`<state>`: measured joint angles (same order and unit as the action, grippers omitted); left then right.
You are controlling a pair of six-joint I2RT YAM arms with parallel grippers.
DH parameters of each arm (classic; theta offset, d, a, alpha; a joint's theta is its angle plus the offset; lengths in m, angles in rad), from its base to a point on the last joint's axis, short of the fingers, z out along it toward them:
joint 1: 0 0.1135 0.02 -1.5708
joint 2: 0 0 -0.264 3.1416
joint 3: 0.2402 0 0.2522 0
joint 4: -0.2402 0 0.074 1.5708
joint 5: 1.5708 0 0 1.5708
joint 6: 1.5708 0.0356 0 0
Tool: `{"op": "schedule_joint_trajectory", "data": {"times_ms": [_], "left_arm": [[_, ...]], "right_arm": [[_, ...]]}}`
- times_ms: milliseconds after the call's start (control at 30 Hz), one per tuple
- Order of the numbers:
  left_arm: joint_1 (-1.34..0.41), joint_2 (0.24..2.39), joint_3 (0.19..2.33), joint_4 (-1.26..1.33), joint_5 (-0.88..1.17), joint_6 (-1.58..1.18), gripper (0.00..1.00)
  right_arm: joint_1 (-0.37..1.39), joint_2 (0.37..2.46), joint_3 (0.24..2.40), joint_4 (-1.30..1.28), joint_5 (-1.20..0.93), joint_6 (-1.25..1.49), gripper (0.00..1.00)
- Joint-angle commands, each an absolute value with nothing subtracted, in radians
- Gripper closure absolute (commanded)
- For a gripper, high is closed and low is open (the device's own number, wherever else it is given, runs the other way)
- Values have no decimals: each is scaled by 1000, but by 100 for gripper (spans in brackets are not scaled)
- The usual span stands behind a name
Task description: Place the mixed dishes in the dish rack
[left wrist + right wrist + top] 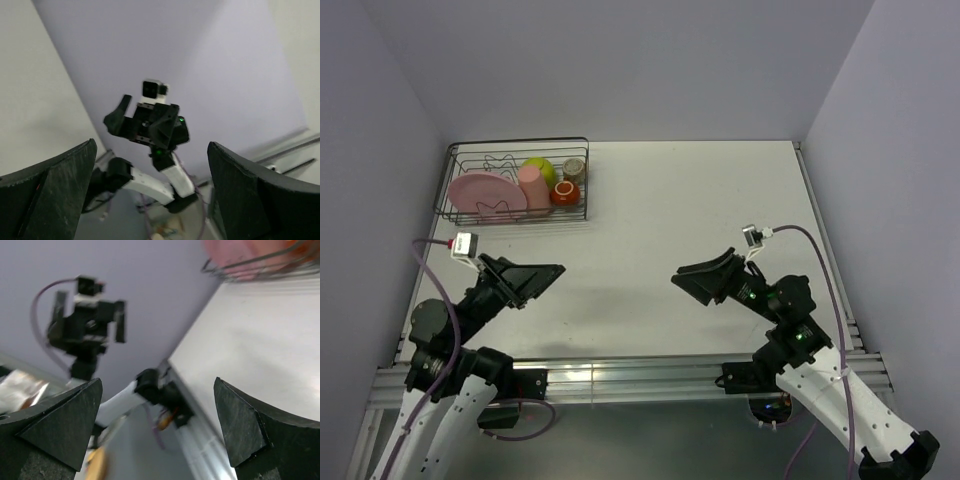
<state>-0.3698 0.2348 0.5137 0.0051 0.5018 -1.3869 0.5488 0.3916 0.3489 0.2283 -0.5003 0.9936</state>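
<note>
- Rack (587,175): one, of dark wire, at the far left corner of the worktop (670,200). All five dishes sit inside it.
- Arms: two, both over the near half of the worktop. They are well apart from the rack and from each other, with their heads turned toward one another.
- Left gripper (545,285): the jaws are spread wide with nothing between them. Its wrist view shows only the other arm through the gap.
- Right gripper (688,288): the jaws are likewise wide open and empty. The rack's corner shows blurred at the top of its wrist view.
- Plate (480,193): one, pink, in the rack's left end, tilted among the wavy dividers.
- Bowl (542,167): one, lime-green, at the back middle, partly hidden behind the cup.
- Cup (535,188): one, salmon-pink, in the middle just right of the plate.
- Mug (565,192): one, orange-red, at the front right beside the cup, with its opening facing down.
- Small cup (574,167): one, beige-grey, in the back right corner just behind the mug.
- Step: loading looks finished, since every dish is in the rack and neither gripper carries anything.
- Next move: probably no grasp, only a clear retreat of both arms. At most it calls for a check that the tilted plate stands firm.
</note>
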Motion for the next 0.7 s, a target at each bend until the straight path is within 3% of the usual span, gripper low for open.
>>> {"op": "schedule_joint_trajectory", "data": {"times_ms": [0, 267, 667], "left_arm": [[-368, 118, 526, -225, 318, -1126, 1], [-370, -121, 428, -406, 8, -1094, 1], [-370, -61, 278, -270, -115, -1078, 1]], "right_arm": [[543, 345, 310, 135, -299, 822, 0], [543, 240, 250, 8, -14, 729, 0], [543, 158, 134, 23, 152, 695, 0]]}}
